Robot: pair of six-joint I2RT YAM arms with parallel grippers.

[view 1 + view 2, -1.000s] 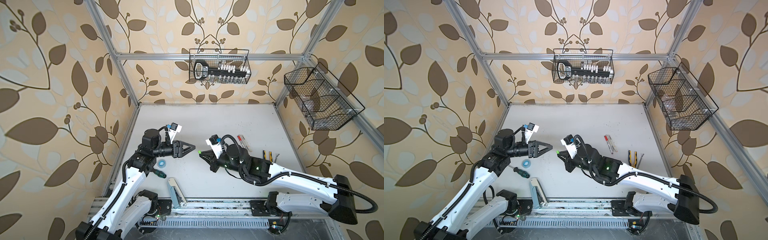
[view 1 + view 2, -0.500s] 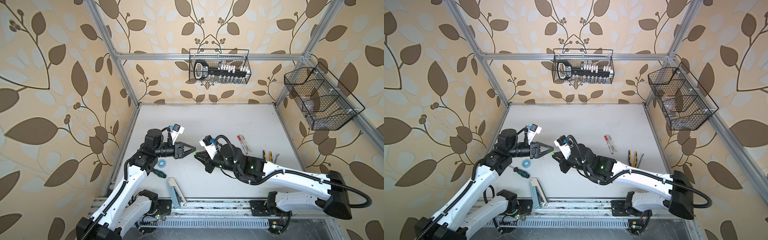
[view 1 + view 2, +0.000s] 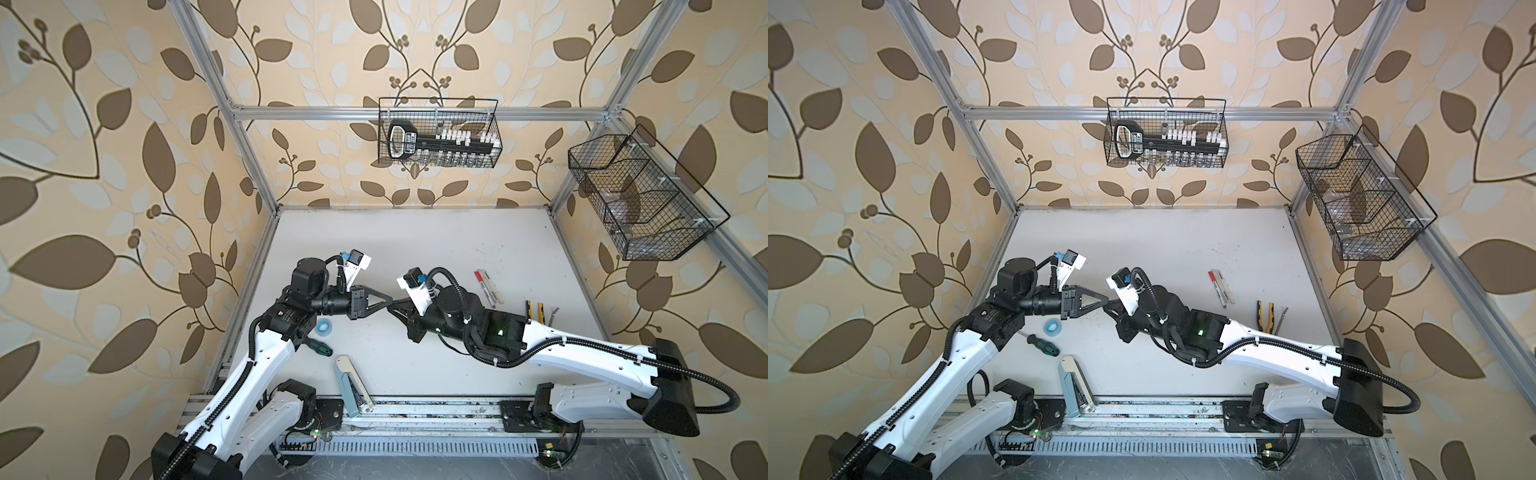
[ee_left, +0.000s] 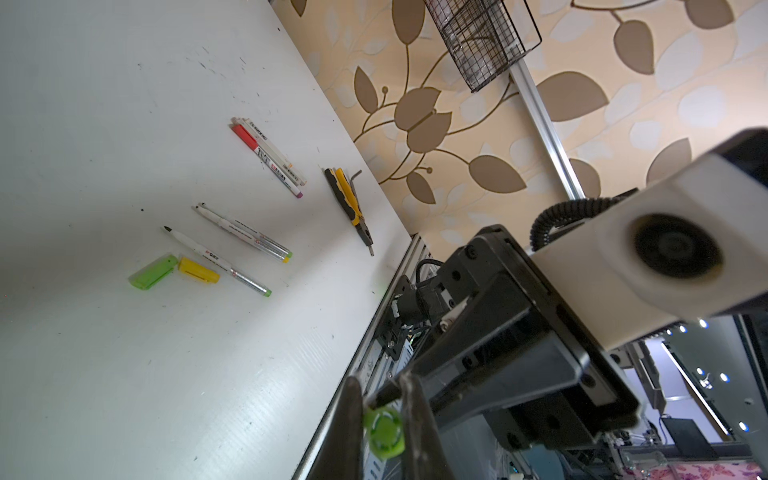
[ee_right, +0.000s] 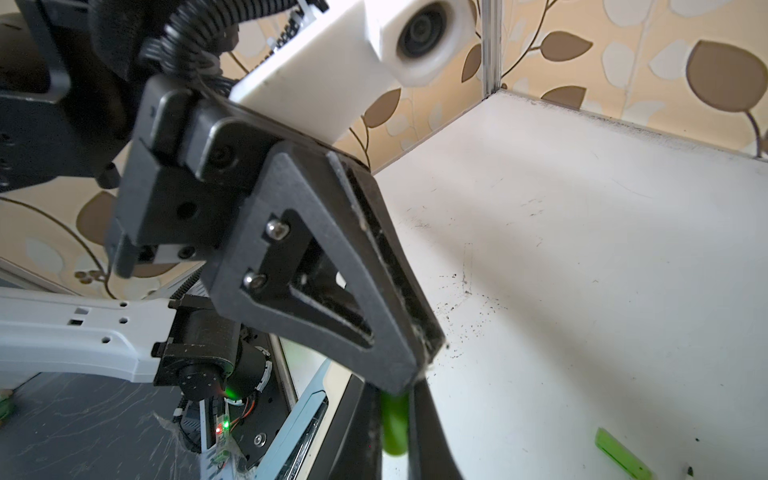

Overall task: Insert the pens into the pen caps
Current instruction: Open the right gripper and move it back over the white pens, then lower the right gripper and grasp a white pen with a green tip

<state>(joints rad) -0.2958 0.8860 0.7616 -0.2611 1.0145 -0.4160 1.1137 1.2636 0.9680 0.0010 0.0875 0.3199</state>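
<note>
Now | right pincer (image 5: 395,401) clamped on green cap (image 5: 394,430) | left pincer (image 4: 380,388) seemingly closed on same cap's end

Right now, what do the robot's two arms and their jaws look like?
Both the left arm and right arm have white shells with black joints. A black ribbed cable runs along each. Each wrist carries a white camera block with a blue plug. The jaws are black triangles with cut-outs and silver screws. A green light glows on the right arm.

Can't tell pen vs cap in blurry green piece (image 5: 394,428), pt hidden behind left gripper (image 5: 426,362); lost in both top views.
</note>
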